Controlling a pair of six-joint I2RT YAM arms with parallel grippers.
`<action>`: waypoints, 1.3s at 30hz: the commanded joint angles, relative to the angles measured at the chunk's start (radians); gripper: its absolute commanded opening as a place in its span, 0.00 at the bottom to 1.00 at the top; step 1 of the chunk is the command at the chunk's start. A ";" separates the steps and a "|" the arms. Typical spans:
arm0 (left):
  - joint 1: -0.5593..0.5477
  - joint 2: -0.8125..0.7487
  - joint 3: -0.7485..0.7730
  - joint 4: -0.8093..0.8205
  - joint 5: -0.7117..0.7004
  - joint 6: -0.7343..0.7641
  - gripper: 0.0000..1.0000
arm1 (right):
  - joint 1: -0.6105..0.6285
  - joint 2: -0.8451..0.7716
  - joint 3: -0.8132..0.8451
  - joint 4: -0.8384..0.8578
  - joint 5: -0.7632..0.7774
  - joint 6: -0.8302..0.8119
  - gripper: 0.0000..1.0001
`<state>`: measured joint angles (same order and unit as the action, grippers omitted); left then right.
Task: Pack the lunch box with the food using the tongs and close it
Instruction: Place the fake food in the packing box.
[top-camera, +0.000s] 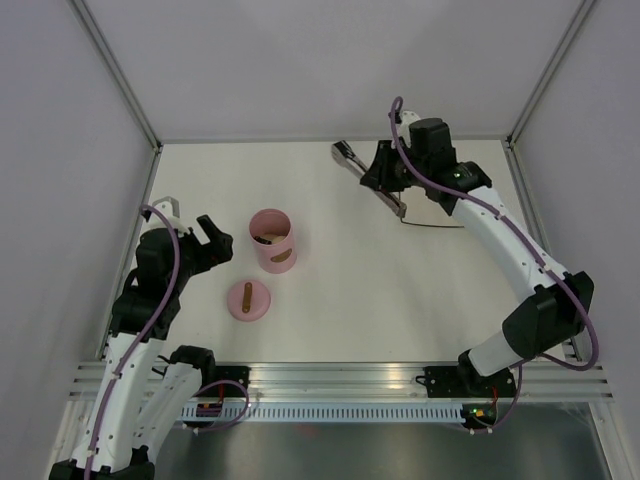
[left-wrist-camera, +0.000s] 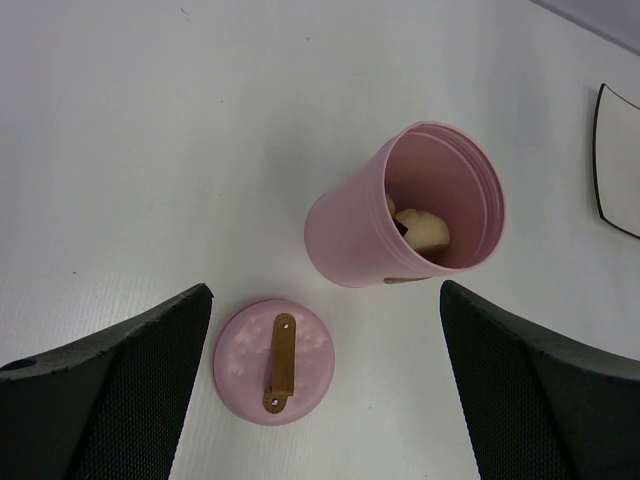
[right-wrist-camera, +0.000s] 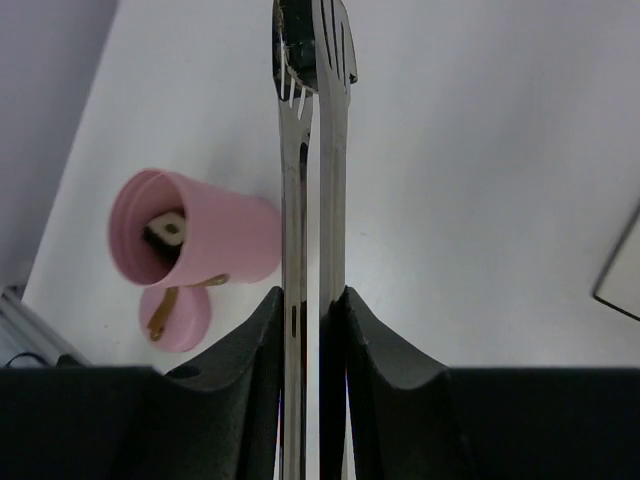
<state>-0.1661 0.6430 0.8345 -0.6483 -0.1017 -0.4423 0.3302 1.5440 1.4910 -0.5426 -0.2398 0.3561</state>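
Note:
The pink lunch box (top-camera: 272, 240) stands open left of centre, with pieces of food (left-wrist-camera: 425, 232) inside it. Its lid (top-camera: 249, 299) lies flat on the table just in front, brown handle up. My left gripper (top-camera: 207, 240) hovers to the left of the pot, open and empty, and its wrist view shows the lid (left-wrist-camera: 274, 362) between its fingers (left-wrist-camera: 120, 390). At the back, my right gripper (top-camera: 388, 178) is shut on the silvery tongs (right-wrist-camera: 312, 150), squeezing both arms together. A small dark bit (right-wrist-camera: 297, 28) is pinched between the tong tips. The tips (top-camera: 345, 152) point to the back left.
A white dark-edged plate (right-wrist-camera: 622, 270) lies at the right, mostly hidden under the right arm in the top view. Grey walls and metal posts enclose the table on three sides. A metal rail runs along the near edge.

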 joint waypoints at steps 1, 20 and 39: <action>-0.004 -0.014 0.006 0.030 0.011 0.039 1.00 | 0.139 -0.041 0.090 -0.014 -0.030 0.046 0.22; -0.004 -0.025 0.005 0.029 0.002 0.036 1.00 | 0.523 0.039 0.084 -0.051 0.002 0.057 0.23; -0.004 -0.028 0.005 0.027 -0.006 0.037 1.00 | 0.521 0.113 0.068 -0.023 -0.027 0.061 0.45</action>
<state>-0.1661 0.6151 0.8345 -0.6483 -0.1024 -0.4423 0.8524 1.6711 1.5425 -0.6025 -0.2546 0.4091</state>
